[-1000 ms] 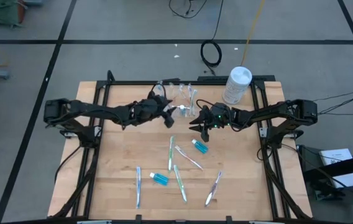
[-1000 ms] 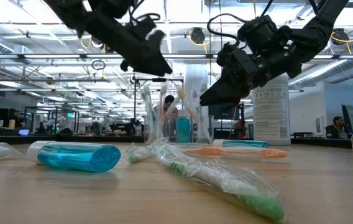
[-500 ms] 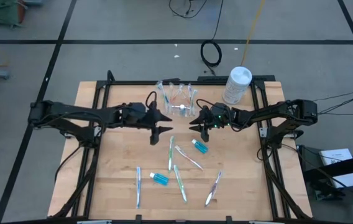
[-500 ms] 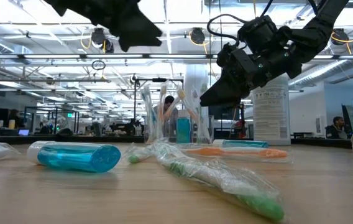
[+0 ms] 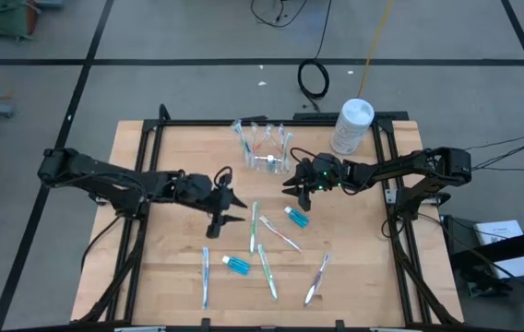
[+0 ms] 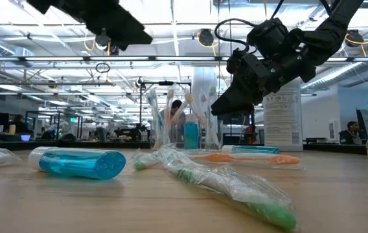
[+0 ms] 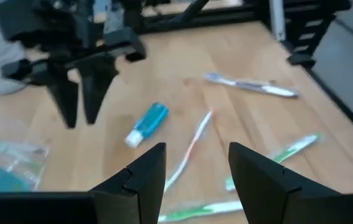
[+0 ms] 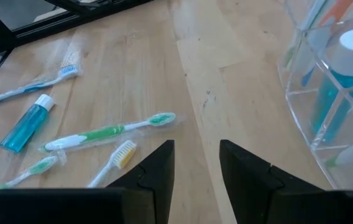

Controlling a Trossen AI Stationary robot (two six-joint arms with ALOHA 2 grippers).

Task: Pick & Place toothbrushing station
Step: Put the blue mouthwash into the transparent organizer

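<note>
You are between picks: your left gripper [image 5: 225, 210] hangs open and empty above the loose toothbrushes [image 5: 255, 226], near the clear cup [image 5: 264, 148]. Next, drop onto one brush and close. Your right gripper [image 5: 291, 187] waits parted, holding nothing, beside the cup.

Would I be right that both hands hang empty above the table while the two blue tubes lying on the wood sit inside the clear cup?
Not quite: the high view shows both blue tubes lying on the table, outside the clear cup. The left hand and right hand do hang empty.
</note>
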